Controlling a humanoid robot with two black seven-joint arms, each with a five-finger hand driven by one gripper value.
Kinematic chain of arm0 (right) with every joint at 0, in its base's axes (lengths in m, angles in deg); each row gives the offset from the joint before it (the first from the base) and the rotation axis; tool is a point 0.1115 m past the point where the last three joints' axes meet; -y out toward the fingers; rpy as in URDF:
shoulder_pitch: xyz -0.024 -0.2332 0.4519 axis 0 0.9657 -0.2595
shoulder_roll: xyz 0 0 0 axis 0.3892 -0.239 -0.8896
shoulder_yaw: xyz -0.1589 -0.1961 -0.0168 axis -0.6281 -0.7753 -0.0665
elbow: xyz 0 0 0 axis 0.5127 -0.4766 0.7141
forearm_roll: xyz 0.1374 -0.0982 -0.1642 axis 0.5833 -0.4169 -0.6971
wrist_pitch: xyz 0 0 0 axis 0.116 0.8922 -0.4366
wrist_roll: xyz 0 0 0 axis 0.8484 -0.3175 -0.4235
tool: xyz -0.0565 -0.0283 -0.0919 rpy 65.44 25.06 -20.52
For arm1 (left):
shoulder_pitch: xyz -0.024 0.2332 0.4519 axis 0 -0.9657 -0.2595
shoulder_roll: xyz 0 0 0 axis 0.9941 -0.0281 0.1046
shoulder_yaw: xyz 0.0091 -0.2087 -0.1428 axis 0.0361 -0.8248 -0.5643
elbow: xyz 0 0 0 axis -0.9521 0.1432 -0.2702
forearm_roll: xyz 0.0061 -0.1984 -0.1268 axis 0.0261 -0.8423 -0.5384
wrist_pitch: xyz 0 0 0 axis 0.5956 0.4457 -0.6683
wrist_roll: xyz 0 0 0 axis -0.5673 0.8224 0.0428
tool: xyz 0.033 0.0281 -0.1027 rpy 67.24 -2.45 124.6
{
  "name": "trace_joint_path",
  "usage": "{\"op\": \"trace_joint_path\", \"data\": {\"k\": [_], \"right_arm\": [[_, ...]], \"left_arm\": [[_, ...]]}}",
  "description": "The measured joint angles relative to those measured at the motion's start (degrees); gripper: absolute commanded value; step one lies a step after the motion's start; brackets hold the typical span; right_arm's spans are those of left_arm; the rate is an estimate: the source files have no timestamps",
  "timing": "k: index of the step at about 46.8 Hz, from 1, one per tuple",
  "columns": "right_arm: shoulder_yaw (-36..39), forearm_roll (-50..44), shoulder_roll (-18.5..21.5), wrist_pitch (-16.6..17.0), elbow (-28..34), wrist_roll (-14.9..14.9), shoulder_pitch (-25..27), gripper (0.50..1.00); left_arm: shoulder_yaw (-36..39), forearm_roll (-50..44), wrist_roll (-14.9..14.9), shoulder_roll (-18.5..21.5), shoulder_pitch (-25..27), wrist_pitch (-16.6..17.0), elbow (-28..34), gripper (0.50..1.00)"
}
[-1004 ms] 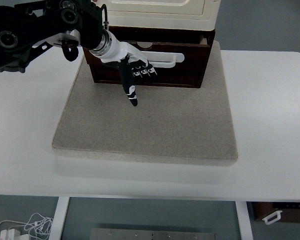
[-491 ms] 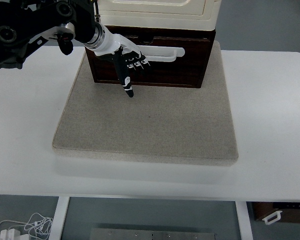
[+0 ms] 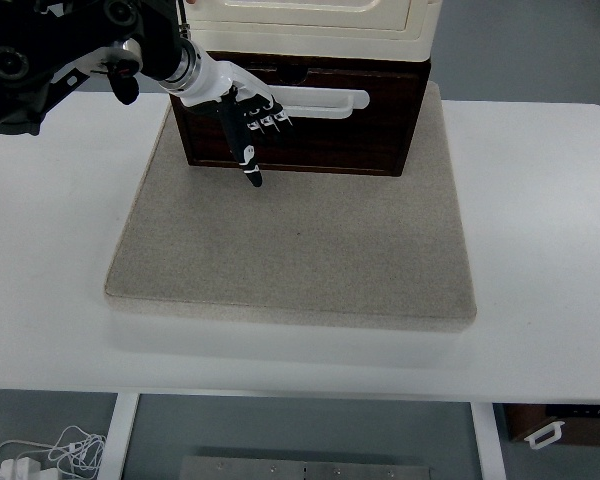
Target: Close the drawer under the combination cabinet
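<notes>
A dark brown wooden drawer with a white bar handle sits under a cream cabinet at the far middle of the table. Its front stands nearly flush below the cabinet. My left hand lies against the drawer front just left of the handle, three fingers curled on the wood and one finger pointing down toward the mat. It holds nothing. My right arm is out of view.
The cabinet stands on a beige square mat on the white table. White cables lie on the floor at bottom left, and a brown box sits under the table at bottom right.
My left hand has moved away from me and slightly left, and the drawer front has slid back with it, so the gap under the cabinet has narrowed.
</notes>
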Motion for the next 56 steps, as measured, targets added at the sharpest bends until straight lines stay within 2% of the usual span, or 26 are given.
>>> {"op": "trace_joint_path", "data": {"k": [34,56], "right_arm": [[0.00,0.02,0.00,0.01,0.00,0.00,0.00,0.952],[0.00,0.02,0.00,0.01,0.00,0.00,0.00,0.952]], "left_arm": [[-1.46,1.09,-0.40,-0.07,-0.10,0.00,-1.93,0.994],[-6.43,0.05,-1.13,-0.34,-0.11,0.00,3.46,0.994]]}}
